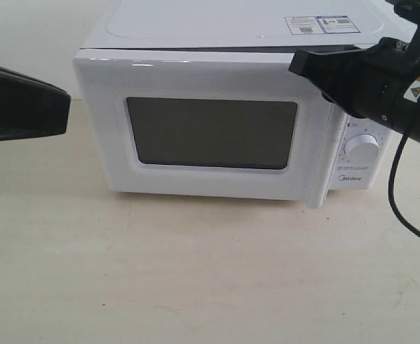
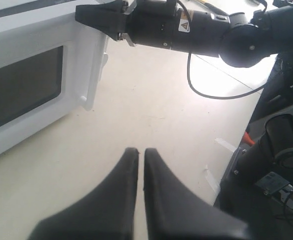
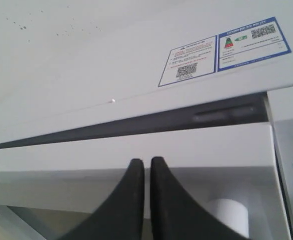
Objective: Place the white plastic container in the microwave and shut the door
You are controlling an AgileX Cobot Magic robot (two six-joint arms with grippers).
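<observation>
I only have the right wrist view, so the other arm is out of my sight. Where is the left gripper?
Observer: The left gripper is shut on nothing, left of the microwave in the exterior view, apart from the door.
Operator: Is the white plastic container visible?
Observer: Not in any view; the door's window is dark.
Operator: Anything near the controls?
Observer: A black cable hangs from the right arm beside the dial.
</observation>
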